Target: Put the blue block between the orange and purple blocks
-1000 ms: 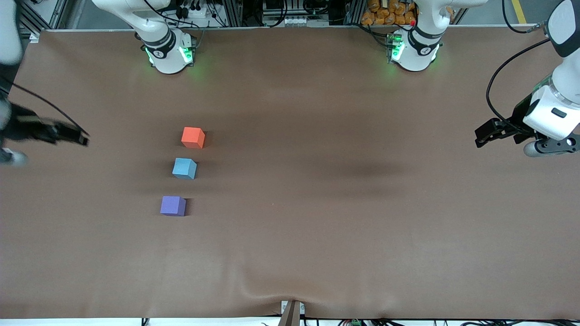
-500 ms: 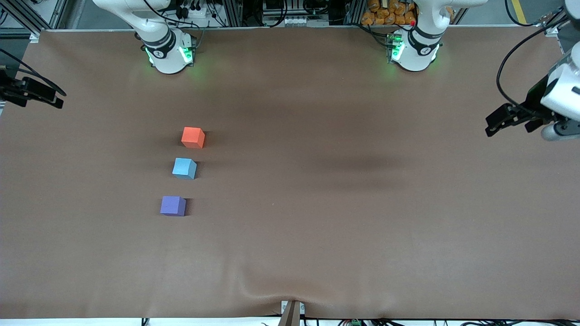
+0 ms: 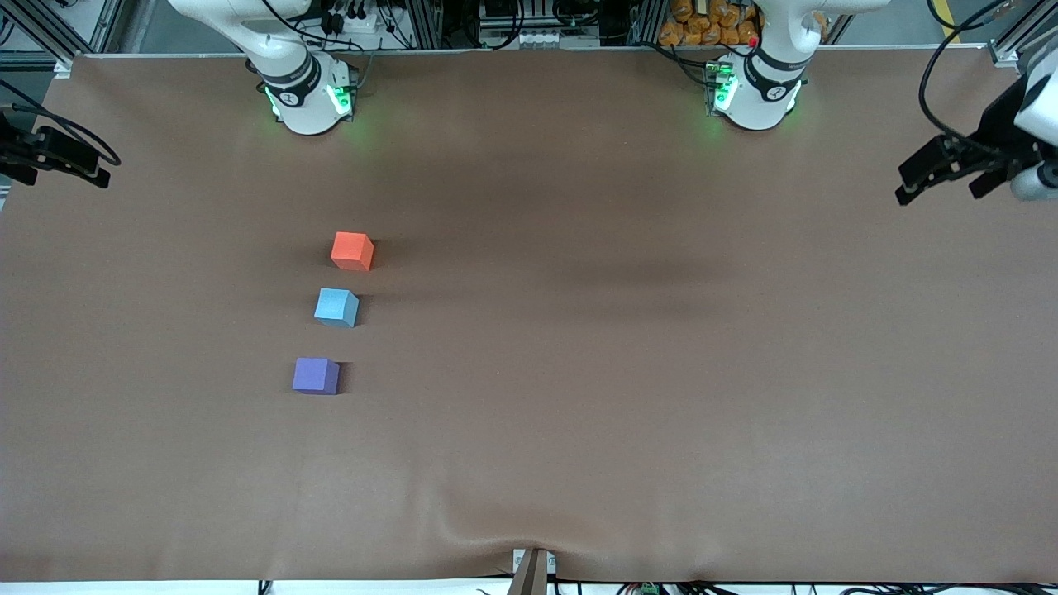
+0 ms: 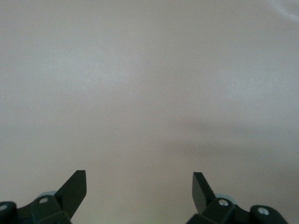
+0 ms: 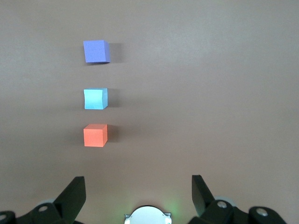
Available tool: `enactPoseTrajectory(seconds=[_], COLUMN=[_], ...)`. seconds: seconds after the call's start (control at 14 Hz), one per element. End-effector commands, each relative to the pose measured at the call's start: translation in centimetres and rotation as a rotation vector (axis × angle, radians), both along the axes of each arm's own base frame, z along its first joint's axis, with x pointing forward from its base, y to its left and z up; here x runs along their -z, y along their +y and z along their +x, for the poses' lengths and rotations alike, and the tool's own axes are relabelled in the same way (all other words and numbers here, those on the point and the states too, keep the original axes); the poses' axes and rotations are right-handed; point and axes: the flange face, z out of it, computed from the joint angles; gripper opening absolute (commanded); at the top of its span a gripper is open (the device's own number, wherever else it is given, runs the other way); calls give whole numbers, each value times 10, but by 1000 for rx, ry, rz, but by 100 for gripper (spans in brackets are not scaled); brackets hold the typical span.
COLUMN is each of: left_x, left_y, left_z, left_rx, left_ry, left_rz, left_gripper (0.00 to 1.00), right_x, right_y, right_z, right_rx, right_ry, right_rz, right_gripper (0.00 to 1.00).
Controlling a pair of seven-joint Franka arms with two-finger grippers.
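Both grippers hang empty with their fingers spread wide. The left gripper (image 3: 909,183) is raised over the left arm's end of the table, and its wrist view shows only bare cloth between its parted fingers (image 4: 74,189). The right gripper (image 3: 97,169) is up at the right arm's edge of the table, its wide-set fingers (image 5: 74,191) framing all three cubes from above.

Covering the whole table is a brown matte cloth (image 3: 628,397), rumpled a little at the edge nearest the front camera. On it, toward the right arm's end, three small matte cubes of equal size stand in a slightly slanted row, each apart from the next. The bright orange-red cube (image 3: 352,250) is farthest from the front camera, the light sky-blue cube (image 3: 336,307) sits in the middle, turned slightly askew, and the violet-purple cube (image 3: 315,375) is nearest.

Judging by this layout, the blue cube already rests between the other two, so the placement looks done and both arms appear parked. The main risk from here is needless contact: a descending right gripper could nudge the blue cube or a neighbour and spoil the row.
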Motion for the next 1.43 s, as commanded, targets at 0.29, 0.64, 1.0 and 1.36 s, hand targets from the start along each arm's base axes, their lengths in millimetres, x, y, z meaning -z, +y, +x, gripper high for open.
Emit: enactPoseTrajectory(seconds=[0.29,0.64,1.0,1.36], left_x=[-23,-17,-15,-12], left_y=[-7,-6,-6,-6], left_z=[-15,-12,-12,-11], left_rx=[28,29,44,97], left_ry=[17,41,45,56], left_rz=[-14,-4,3,2], left_gripper=[100,100,100,100], right_x=[-5,-8,-12,-17], right_y=[-3,-8,-27,-40], right_z=[0,-6,-10,-18], right_rx=[15,25,61,87], right_ry=[16,38,32,48], right_rz=[-17,-20,-26,-21], right_gripper=[100,100,100,100])
